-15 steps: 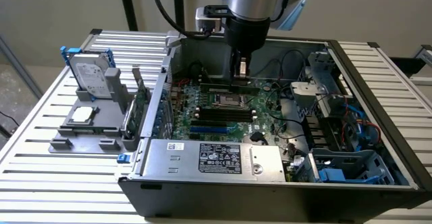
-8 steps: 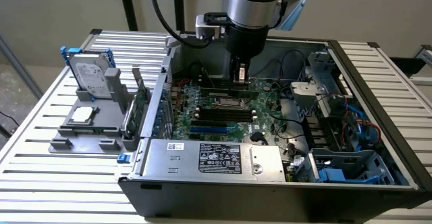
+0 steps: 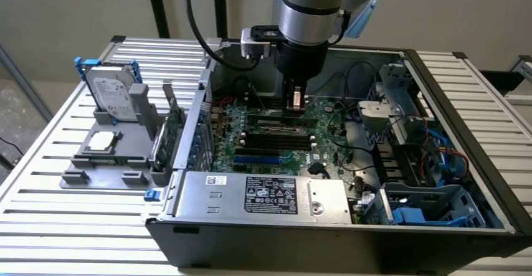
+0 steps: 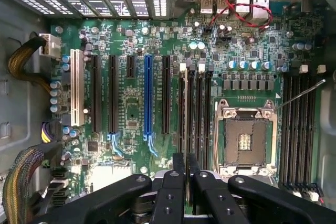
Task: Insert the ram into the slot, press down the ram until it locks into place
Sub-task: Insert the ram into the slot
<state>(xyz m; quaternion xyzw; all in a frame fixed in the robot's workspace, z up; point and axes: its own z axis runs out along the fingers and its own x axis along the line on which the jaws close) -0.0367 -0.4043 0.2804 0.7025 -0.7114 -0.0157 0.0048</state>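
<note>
Green printed-circuit motherboard (image 4: 134,103) lies flat inside an open dark metal computer case (image 3: 332,238), and the robot arm's black two-fingered gripper (image 3: 295,101) reaches down into the case over the board. From the wrist view we see its fingers drawn close together on the ram (image 4: 185,114), a thin flat circuit-board stick that we meet edge-on, as a pale narrow line running away from the fingertips. That line lies along the slot (image 4: 181,129), a long narrow black plastic socket, the one of four parallel sockets nearest the long blue plastic slot (image 4: 148,98); a square silver-framed processor socket (image 4: 244,140) sits on the group's other side. We cannot tell whether the stick's lower edge touches the socket or hangs just above it, nor whether the pale end clips are open. We judge that the insertion step is in hand and the locking press not yet done. To our eye the work calls for keeping the stick upright and square over that one socket, not straddling its neighbour, and for a straight downward push spread evenly along its length
</note>
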